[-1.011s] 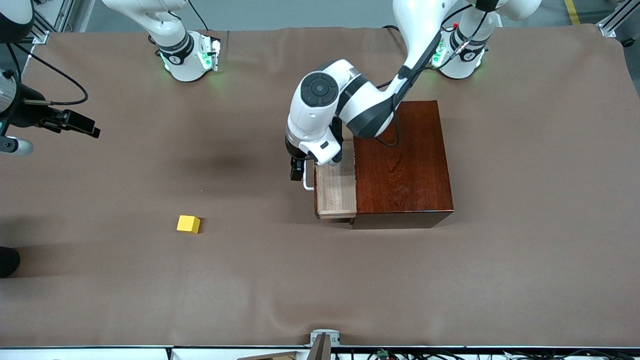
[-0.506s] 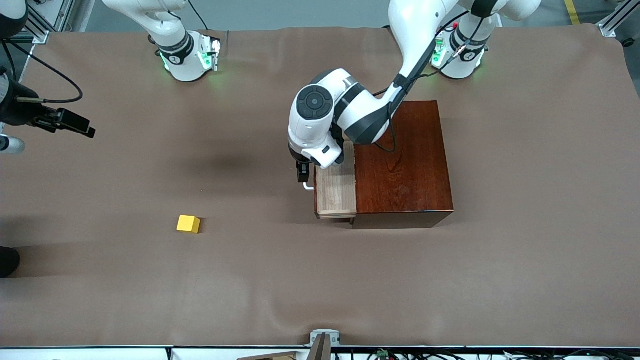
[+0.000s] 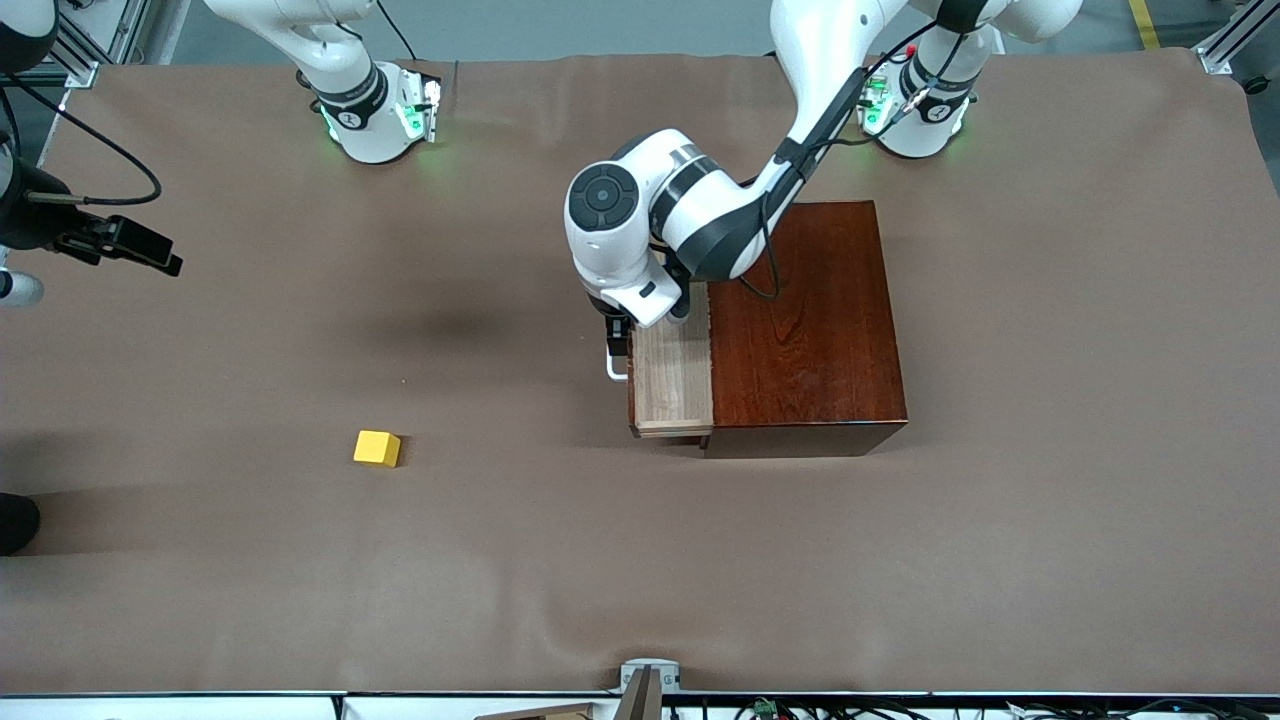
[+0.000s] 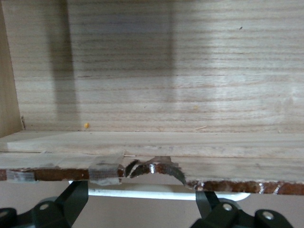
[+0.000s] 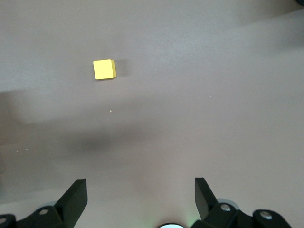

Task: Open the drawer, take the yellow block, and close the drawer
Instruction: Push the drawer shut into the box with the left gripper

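The dark reddish-brown box [image 3: 805, 320] stands near the left arm's end of the table. Its drawer [image 3: 672, 385] is pulled partly out, and the pale wood inside [image 4: 156, 71] holds no block. My left gripper [image 3: 617, 342] is open at the drawer's front, its fingers [image 4: 72, 202] both over the white handle [image 4: 156, 192], not closed on it. The yellow block [image 3: 377, 448] lies on the cloth toward the right arm's end, nearer to the front camera than the box. My right gripper [image 5: 140, 199] is open and empty, high over the cloth, with the block [image 5: 104, 69] in its view.
Brown cloth [image 3: 640, 560] covers the whole table. The right arm's hand [image 3: 110, 238] shows at the edge of the front view. The two arm bases [image 3: 375, 110] stand along the table's back edge.
My left gripper has moved in to the drawer's front, and its fingers are now both over the handle. The drawer and the block have not moved. The right hand drifted slightly outward.
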Controlling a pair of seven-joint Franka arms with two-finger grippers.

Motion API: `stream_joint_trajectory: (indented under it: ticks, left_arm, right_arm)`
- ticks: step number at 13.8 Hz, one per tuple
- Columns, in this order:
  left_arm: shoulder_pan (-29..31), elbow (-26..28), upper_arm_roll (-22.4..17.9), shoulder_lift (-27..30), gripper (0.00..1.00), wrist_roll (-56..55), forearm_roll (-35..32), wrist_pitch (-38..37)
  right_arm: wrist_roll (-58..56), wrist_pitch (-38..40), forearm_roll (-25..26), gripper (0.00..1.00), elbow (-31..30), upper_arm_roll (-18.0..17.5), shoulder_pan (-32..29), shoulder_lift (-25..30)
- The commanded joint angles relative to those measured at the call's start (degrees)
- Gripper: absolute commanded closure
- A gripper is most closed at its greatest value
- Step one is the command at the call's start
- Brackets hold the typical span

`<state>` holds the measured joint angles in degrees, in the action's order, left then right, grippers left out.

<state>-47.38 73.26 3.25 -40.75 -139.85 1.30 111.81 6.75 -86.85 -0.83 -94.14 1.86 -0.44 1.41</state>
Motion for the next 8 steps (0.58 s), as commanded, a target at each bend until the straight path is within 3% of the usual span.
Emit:
stream_joint_trajectory:
  ticks: [1, 8]
  left_arm:
    - [-0.61, 0.04, -0.71, 0.05, 0.00, -2.69, -3.22, -2.64]
    - [-0.61, 0.04, -0.71, 0.58, 0.00, -5.43, -8.75, -10.81]
  right_arm:
    - [-4.52, 0.90, 1.36, 0.00, 0.72, -0.36, -0.26, 0.08]
    - [-5.69, 0.90, 1.36, 0.00, 1.15, -0.27, -0.53, -0.01]
